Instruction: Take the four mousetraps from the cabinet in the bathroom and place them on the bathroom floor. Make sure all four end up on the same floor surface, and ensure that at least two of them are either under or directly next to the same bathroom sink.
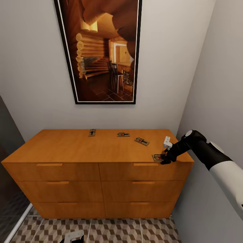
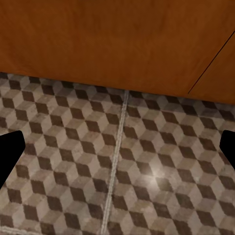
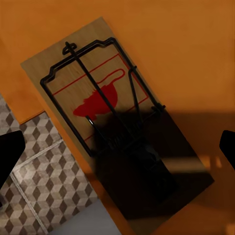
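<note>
Mousetraps [image 1: 123, 134] lie spread along the cabinet [image 1: 84, 148] top, the rightmost mousetrap [image 1: 158, 157] at its front right corner directly beneath the right claw [image 1: 165, 159], fingers spread apart, arm reaching in from the right.

head: above cabinet [image 1: 101, 148] | wrists: close, downward; floor [image 2: 122, 166] shared

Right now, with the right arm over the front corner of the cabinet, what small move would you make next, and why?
Probably lower the right gripper a little and close on the mousetrap beneath it. The wrist view shows the fingers spread wide apart with the trap between them, close to the cabinet edge, not yet gripped.
</note>
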Robot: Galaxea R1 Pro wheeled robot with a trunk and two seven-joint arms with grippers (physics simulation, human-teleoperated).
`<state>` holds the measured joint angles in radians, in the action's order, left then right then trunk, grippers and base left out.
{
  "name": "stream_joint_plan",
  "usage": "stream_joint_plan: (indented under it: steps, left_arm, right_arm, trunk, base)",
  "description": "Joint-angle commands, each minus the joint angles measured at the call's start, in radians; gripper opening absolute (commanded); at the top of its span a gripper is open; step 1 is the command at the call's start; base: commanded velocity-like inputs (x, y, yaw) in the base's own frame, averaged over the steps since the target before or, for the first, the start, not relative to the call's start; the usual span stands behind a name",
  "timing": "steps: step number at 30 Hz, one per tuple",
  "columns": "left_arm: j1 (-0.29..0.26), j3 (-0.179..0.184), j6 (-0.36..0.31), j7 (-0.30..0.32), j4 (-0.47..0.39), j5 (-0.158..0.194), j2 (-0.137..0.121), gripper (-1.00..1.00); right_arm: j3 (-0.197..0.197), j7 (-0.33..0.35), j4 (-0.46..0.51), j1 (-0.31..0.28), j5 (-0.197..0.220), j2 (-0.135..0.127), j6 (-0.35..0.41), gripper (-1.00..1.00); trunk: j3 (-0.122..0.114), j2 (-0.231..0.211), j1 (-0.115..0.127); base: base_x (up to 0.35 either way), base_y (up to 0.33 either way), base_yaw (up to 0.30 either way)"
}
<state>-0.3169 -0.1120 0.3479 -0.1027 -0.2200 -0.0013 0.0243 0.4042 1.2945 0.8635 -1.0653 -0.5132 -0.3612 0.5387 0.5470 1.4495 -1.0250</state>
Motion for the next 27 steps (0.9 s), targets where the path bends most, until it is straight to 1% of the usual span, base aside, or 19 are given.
stream_joint_plan:
  steps: [1,27]
  left_arm:
    - [-0.001,-0.005,0.003,0.000,0.001,0.000,0.001,1.00]
    - [-0.001,-0.004,0.003,0.000,0.001,0.000,0.002,1.00]
  right_arm:
    - [0.002,0.003,0.002,-0.001,-0.002,-0.001,0.009,1.00]
    - [0.003,0.004,0.001,-0.001,-0.002,-0.001,0.009,1.00]
  trunk:
    - [0.001,0.001,0.000]
    - [0.002,0.001,0.000]
  base:
    - [0.000,0.000,0.000]
    - [0.000,0.000,0.000]
